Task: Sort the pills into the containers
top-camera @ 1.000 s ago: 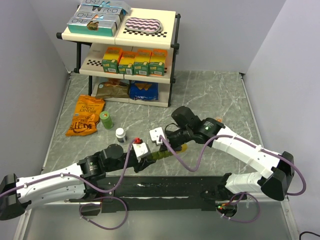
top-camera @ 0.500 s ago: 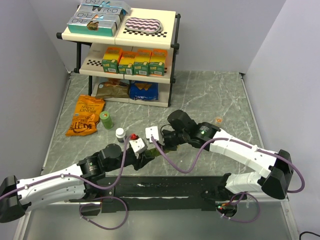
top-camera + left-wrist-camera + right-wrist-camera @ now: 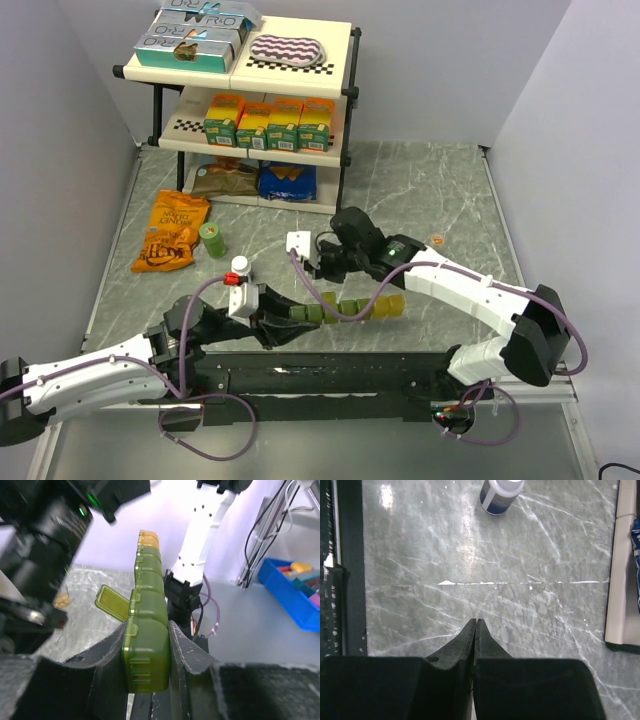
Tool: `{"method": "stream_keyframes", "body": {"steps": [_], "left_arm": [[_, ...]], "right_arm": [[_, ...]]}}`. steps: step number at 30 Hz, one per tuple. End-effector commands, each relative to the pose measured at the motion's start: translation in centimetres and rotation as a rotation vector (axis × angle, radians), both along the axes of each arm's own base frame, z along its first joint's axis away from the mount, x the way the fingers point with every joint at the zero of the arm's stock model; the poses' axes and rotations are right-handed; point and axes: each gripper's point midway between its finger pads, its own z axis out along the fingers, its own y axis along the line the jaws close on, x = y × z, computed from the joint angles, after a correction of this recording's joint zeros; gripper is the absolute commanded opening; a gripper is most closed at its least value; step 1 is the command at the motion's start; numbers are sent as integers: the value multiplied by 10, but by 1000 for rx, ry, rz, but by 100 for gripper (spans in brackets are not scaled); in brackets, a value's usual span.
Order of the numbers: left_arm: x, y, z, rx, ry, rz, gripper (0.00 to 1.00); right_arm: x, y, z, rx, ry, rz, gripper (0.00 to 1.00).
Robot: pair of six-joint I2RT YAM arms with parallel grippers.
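Observation:
The containers [image 3: 345, 308] are one strip of olive-to-yellow boxes lying left to right near the table's front. My left gripper [image 3: 287, 324] is shut on its dark green end. In the left wrist view the strip [image 3: 147, 630] runs away from the gripper [image 3: 147, 667], and one lid [image 3: 112, 602] stands open. My right gripper [image 3: 318, 262] is shut and empty, hovering just beyond the strip. In the right wrist view its tips [image 3: 476, 621] meet above bare marble. A small heap of orange pills [image 3: 437, 239] lies far right.
A white pill bottle [image 3: 500, 492] stands ahead of the right gripper and is partly hidden in the top view. A green bottle [image 3: 212, 240] and an orange snack bag [image 3: 170, 232] lie left. A three-tier shelf [image 3: 250, 100] with boxes stands at the back.
My right gripper has moved toward the back. My left gripper has risen and turned, still holding the strip, which now shows at full length.

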Motion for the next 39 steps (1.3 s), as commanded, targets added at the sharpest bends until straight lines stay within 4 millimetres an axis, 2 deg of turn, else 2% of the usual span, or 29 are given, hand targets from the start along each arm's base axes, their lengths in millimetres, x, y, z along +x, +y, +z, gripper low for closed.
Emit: {"method": "stream_keyframes", "body": {"steps": [1,3,4,7,9,10,12,13,15,16,18,21,24,33,36,39], "left_arm": [[0,-6,-2,76,-41,-18,1],[6,-8,-9,141,-87,3,1],[8,-10,-25,209,-82,3,1],[17,-12,-29,301,-190,25,1],[22,-13,-35,356,-224,33,1],[25,-12,-34,385,-264,40,1],[32,-12,-41,442,-326,50,1],[33,-10,-42,468,-341,50,1],[37,-9,-45,497,-394,62,1],[39,-8,-45,506,-407,67,1],[41,-6,-50,540,-446,69,1],[45,-4,-57,587,-463,77,1],[45,-4,-52,584,-475,85,1],[30,-7,-37,563,-616,29,1],[21,-9,-38,584,-675,-23,1],[18,-11,-37,602,-725,-36,1]], "right_arm": [[12,4,59,144,8,4,5],[9,-4,70,159,26,9,11],[11,-9,80,176,16,3,15],[8,-21,88,183,28,2,35],[5,-32,91,180,39,-4,44],[3,-35,92,178,36,11,54],[-12,-44,93,167,71,54,64],[-14,-49,92,158,57,77,78],[-37,-58,86,134,94,148,87],[-42,-61,84,124,92,167,93],[-60,-68,78,103,139,215,95],[-73,-74,78,92,166,255,97],[-82,-78,72,81,194,276,98],[-91,-78,30,6,352,343,100],[-87,-73,23,8,368,346,100],[-96,-70,21,15,447,381,99]]}}
